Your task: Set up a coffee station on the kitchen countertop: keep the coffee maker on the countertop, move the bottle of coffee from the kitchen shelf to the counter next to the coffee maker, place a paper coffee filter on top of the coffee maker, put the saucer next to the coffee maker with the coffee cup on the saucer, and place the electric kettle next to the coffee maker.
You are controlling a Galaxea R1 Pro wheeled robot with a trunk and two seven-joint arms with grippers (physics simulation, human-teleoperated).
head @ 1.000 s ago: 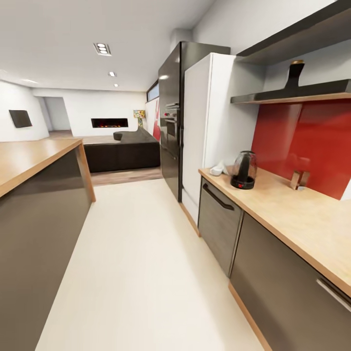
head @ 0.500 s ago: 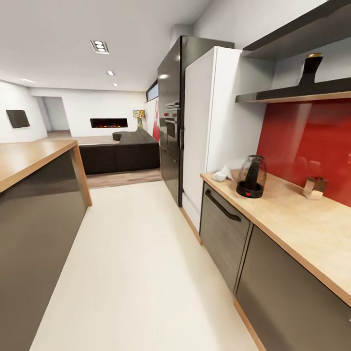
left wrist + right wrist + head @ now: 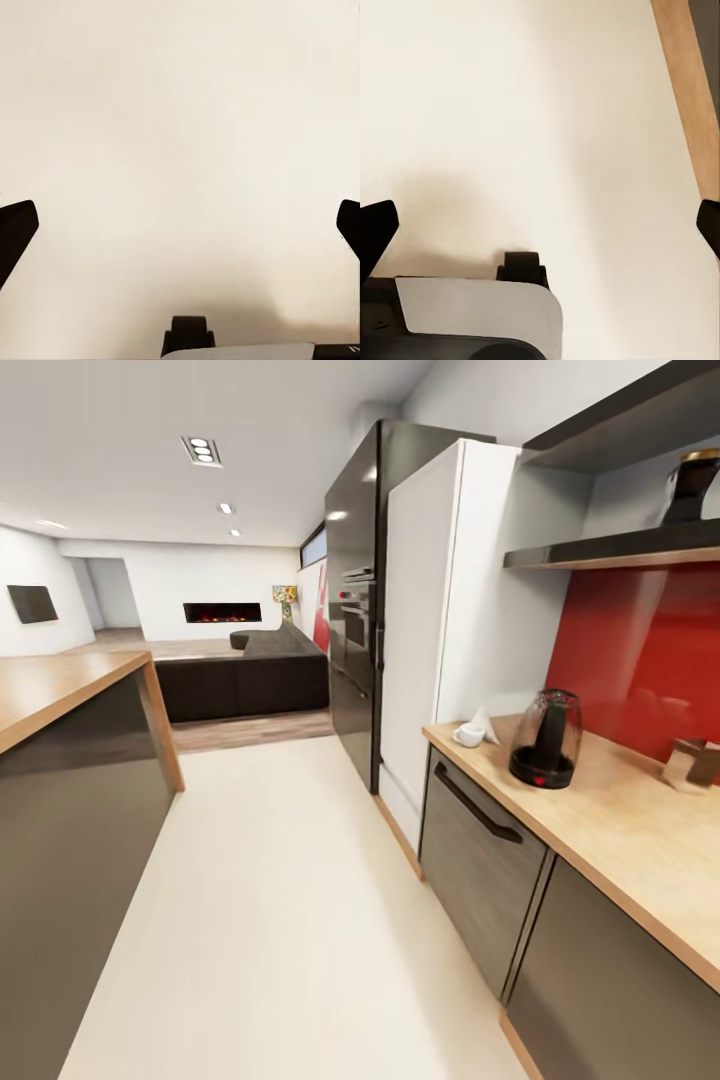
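- A galley kitchen with a pale floor (image 3: pixel 290 920) opens toward a living area, where a dark sofa (image 3: pixel 245 680) sits before a glowing wall fireplace (image 3: pixel 222 612).
- A wood-topped island (image 3: pixel 60 690) with dark sides lines the left of the aisle; the kitchen countertop (image 3: pixel 640 840) over dark cabinets runs down the right.
- A black oven tower (image 3: pixel 355 610) and a tall white cabinet (image 3: pixel 440 610) stand at the far end of the countertop, closing it off.
- The electric kettle (image 3: pixel 545 738), with its clear body and black base, stands upright on the countertop near that far end, in front of the red backsplash (image 3: pixel 640 650).
- A white coffee cup (image 3: pixel 468 735) sits just beyond the kettle beside the white cabinet, with a pale folded shape behind it that is too small to identify.
- A dark bottle of coffee (image 3: pixel 692 485) with a gold cap stands on the kitchen shelf (image 3: pixel 620 548) above the backsplash, cut off by the frame edge.
- A small brown object (image 3: pixel 692 763) rests against the backsplash at the right edge; what it is cannot be told.
- The left gripper (image 3: pixel 180 225) hangs over bare floor, fingers spread wide, holding nothing.
- The right gripper (image 3: pixel 540 225) is likewise spread wide and empty over the floor, with a wooden strip (image 3: pixel 690 97) running past one finger.
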